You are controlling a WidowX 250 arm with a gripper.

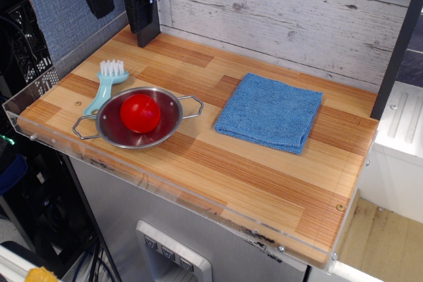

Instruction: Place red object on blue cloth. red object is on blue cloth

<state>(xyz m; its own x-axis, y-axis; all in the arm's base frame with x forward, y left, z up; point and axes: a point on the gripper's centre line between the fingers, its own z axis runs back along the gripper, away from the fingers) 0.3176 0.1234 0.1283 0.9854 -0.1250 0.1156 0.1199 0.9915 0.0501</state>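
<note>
Glossy red object [139, 112], shiny steel bowl [109, 127], nubby terry blue cloth [269, 111], matt striped-wood table [231, 176].

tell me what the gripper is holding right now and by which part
Nothing is held. The gripper hangs at the back left, apart from everything; the red ball sits untouched in the steel bowl.

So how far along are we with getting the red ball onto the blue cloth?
Nothing is done yet. The red ball sits inside the steel bowl, beside the light-blue brush. The blue cloth lies flat to the bowl's right with nothing on it. The pincer hangs at the table's back left, holding nothing; it is open. Left: grasp the ball, carry it over, set it on the cloth.
</note>
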